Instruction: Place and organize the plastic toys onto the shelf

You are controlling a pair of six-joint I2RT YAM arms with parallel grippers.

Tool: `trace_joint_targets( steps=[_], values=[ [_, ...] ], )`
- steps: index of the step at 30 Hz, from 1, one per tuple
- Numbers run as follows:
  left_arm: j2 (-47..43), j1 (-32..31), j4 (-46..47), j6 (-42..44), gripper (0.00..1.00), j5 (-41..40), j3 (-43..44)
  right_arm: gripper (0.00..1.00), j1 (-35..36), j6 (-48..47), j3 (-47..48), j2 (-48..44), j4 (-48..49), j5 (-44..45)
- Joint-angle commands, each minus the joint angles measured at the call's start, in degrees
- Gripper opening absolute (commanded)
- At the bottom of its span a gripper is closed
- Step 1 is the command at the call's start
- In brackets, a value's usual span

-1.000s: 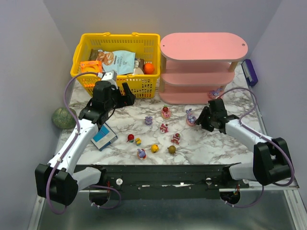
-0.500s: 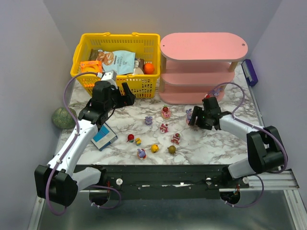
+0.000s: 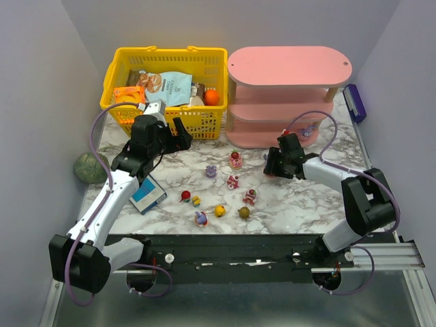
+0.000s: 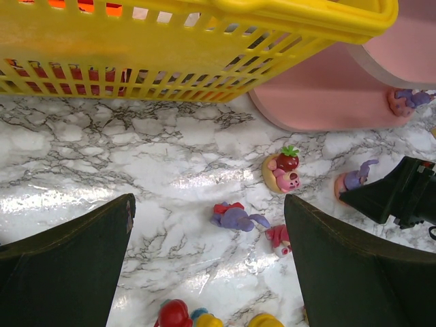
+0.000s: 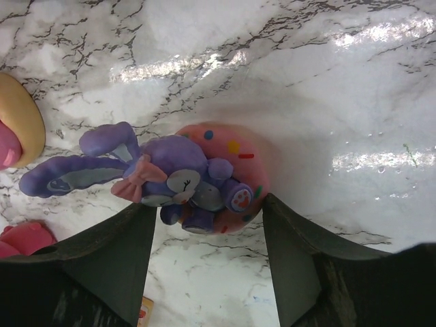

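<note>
We count ten toys (image 3: 236, 160) on the table (image 3: 286, 211) before the shelf (image 3: 289, 66) and one more on its bottom board; left of it, one basket (image 3: 204, 126), one box (image 3: 147, 193), one ball (image 3: 90, 167); right of it, one purple case (image 3: 355, 102).

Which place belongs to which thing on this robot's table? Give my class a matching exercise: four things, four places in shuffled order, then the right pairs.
Things
1. orange ball
2. green speckled ball
3. purple bunny with a pink bow
4. blue-and-white box

Places
A. between the right gripper's fingers
B. in the yellow basket
C. at the marble top's left edge
D. on the marble, beside the left arm

Pairs: 1-B, 2-C, 3-A, 4-D
</note>
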Motion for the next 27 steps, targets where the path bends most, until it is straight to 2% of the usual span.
trace_joint_targets(
  steps=[1, 5, 6, 9, 12, 19, 27],
  values=[
    [-1.03, -0.21, -0.37, 0.86, 0.99, 0.8, -0.16, 0.64, 1.53, -0.12, 0.24, 2.49, -2.18, 4.13],
    [-1.12, -0.21, -0.45, 0.94, 0.99, 0.71, -0.33, 0.5, 2.06, 1.28, 0.32, 3.1, -3.15, 6.06],
    [-1.03, -0.21, -0.37, 0.94, 0.99, 0.62, -0.5, 0.43, 2.06, 1.64, 0.32, 3.19, -3.15, 6.24],
    [-1.3, -0.21, -0.45, 0.95, 0.99, 0.71, -0.59, 0.34, 2.06, 3.65, 0.41, 3.19, -2.97, 7.47],
    [-1.47, -0.21, -0.54, 1.03, 0.99, 0.8, -0.68, 0.29, 2.15, 5.06, 0.24, 2.67, -1.92, 8.52],
    [-1.74, -0.21, -0.37, 0.68, 0.99, 1.68, -1.03, 0.25, 2.15, 6.3, -0.99, -0.94, 1.07, 12.21],
    [-1.65, -0.21, -0.37, 0.33, 0.99, 2.56, -0.95, 0.21, 2.06, 7.44, 1.81, -2.35, 0.19, 16.96]
  ],
)
